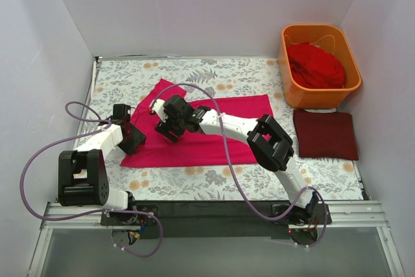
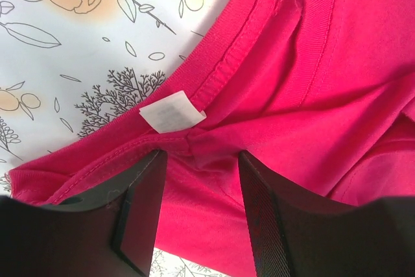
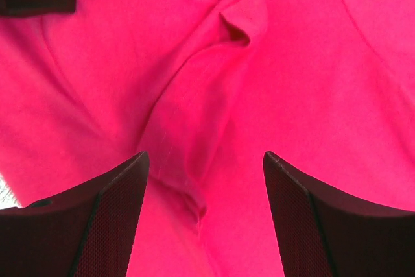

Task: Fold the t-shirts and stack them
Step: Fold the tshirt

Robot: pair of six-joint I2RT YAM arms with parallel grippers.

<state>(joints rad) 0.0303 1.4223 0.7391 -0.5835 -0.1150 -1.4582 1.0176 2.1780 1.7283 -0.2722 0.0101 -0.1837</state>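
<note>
Over on the left, the left gripper sits low at the neck end of the bright magenta-pink short-sleeved t-shirt, its jaws apart either side of a small pucker just below the ribbed collar and the white sewn-in label, clamping nothing. The shirt lies spread across the middle of the grey floral-print cloth, one sleeve poking out at the upper left, and the fabric is soft and a touch rumpled. Moving right, the right gripper hovers over the body of the shirt, jaws wide open astride a raised ridge of cloth. This looks like the fold just starting; next, both need a firm pinch before lifting together. Further right, a dark maroon tee lies folded square, and the orange plastic tub holds a crumpled scarlet one.
</note>
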